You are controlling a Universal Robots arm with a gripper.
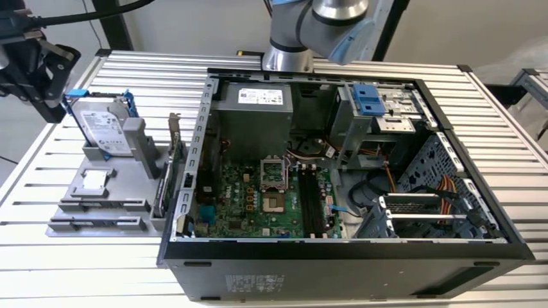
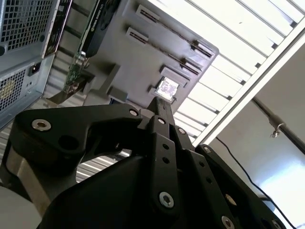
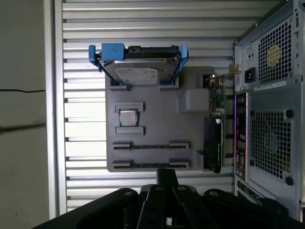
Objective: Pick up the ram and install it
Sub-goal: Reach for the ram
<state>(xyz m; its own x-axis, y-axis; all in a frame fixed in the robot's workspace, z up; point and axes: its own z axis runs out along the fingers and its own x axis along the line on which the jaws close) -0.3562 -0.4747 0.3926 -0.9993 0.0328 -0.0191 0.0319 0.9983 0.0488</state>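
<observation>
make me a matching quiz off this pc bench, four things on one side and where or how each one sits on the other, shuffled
Things:
1 hard drive
2 motherboard
3 square chip
4 claw

Places and states:
A green, flat inside the open case
B dark, outside the case at the exterior view's far left
C lying flat in a pocket of the grey holder
D propped up in blue rails on the grey holder

Pairs: 1-D, 2-A, 3-C, 4-B

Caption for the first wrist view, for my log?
Gripper facing a gray holder with hard drive and card, computer case beside it.
</observation>
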